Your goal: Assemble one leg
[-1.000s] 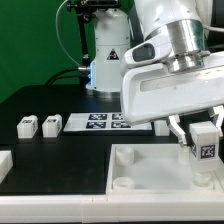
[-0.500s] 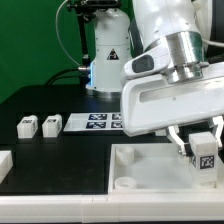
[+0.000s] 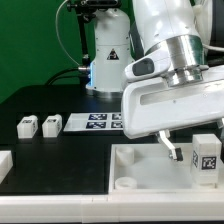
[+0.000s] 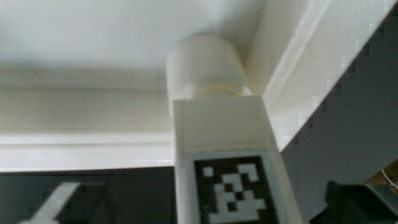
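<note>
The leg (image 3: 207,158), a small white block with a black-and-white tag, stands upright in the corner socket of the white tray-like piece (image 3: 140,160) at the exterior view's right. My gripper (image 3: 197,148) is open around it. One finger (image 3: 172,149) shows apart from the leg; the other is hidden behind it. In the wrist view the leg (image 4: 224,150) sits between my gripper's (image 4: 217,205) fingers (image 4: 59,202), with dark gaps on both sides. Its round end meets the tray's corner (image 4: 302,60).
Two more look-alike legs (image 3: 27,125) (image 3: 50,124) lie on the black table at the exterior view's left. Another white piece (image 3: 4,162) lies at the left edge. The marker board (image 3: 100,122) lies behind the tray. The robot base (image 3: 108,55) stands at the back.
The fingers have spread away from the leg, which were close on it before. The wrist has turned a little. The leg now stands slightly lower in the tray's corner.
</note>
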